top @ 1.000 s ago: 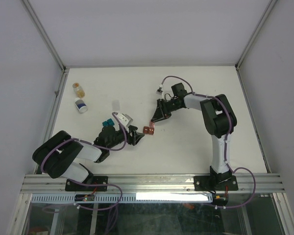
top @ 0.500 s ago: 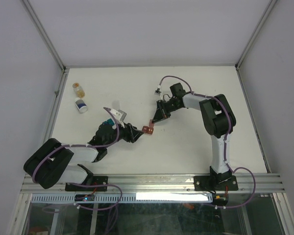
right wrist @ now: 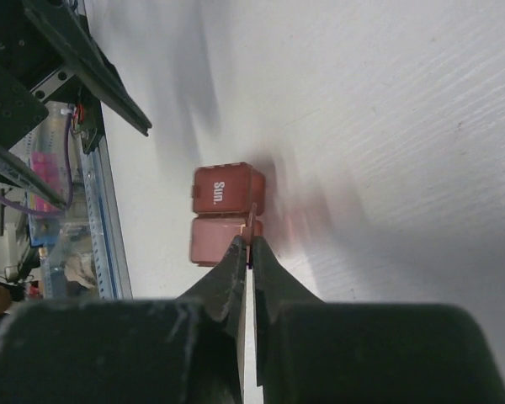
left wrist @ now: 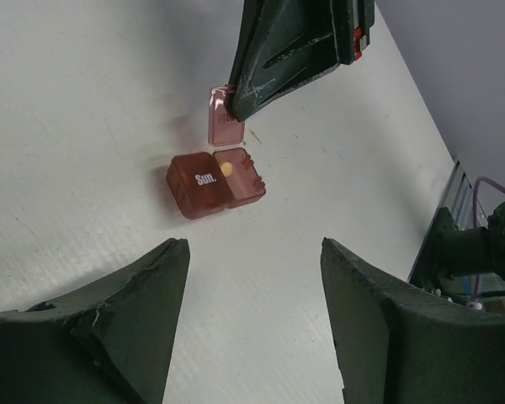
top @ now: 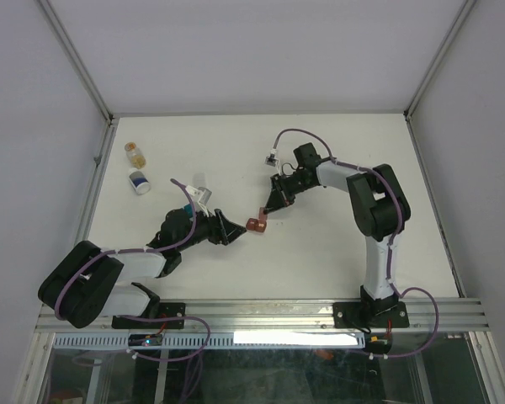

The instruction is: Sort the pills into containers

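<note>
The dark red container [top: 254,224] lies mid-table, its "Sun." compartment [left wrist: 198,183] closed. The other compartment [left wrist: 240,172] stands open with one small yellow pill [left wrist: 226,168] inside. My right gripper [top: 263,214] comes down from the far side and is shut on the thin raised lid [left wrist: 225,118], pinching its edge [right wrist: 252,222] between the fingertips [right wrist: 240,252]. My left gripper [left wrist: 252,244] is open just left of the container, low over the table, with nothing between its fingers [left wrist: 143,286]. It does not touch the box.
A white bottle [top: 139,181] and a small amber vial [top: 135,152] lie at the far left of the table. Enclosure walls ring the white table [top: 337,244], and a metal rail [top: 261,313] runs along its near edge.
My right gripper has closed onto the red container's lid. My left arm's elbow has swung down and left, its gripper staying about as near to the container and opening slightly wider.
</note>
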{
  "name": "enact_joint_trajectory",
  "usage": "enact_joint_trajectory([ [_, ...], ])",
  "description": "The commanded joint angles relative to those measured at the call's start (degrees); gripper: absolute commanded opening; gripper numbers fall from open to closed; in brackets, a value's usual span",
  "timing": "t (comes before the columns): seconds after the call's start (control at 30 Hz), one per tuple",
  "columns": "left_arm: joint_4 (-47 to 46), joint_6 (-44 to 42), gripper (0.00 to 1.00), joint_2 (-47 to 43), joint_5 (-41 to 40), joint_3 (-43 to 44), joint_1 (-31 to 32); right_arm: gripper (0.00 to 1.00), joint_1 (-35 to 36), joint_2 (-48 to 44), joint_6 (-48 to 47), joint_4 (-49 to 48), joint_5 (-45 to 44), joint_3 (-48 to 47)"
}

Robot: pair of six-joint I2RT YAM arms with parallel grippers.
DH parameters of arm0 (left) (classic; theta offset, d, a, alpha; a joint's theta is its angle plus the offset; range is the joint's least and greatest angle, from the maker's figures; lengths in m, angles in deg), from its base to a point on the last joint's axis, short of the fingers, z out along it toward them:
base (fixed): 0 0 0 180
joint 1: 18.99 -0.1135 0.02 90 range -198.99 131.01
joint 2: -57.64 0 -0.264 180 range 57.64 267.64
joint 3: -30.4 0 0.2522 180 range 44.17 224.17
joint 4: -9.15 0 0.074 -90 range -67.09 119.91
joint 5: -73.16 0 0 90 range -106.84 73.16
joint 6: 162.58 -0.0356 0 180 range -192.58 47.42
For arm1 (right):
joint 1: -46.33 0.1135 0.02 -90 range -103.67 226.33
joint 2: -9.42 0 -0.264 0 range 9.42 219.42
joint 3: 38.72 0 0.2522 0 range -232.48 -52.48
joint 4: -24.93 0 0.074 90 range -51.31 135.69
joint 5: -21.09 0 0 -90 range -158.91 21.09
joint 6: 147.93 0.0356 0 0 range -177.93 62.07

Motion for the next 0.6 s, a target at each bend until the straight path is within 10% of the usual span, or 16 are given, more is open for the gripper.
enact_joint_trajectory([
  [0.0,-4.8,3.4,0.65,-0.4,2.6,0.1,-0.7,0.01,0.7,-7.0,-6.4,-1.0,2.1,1.6],
  [0.57,-18.8,9.2,0.71,12.8,4.1,-0.1,-1.0,0.01,1.8,-12.6,-12.6,-2.0,5.1,5.7],
])
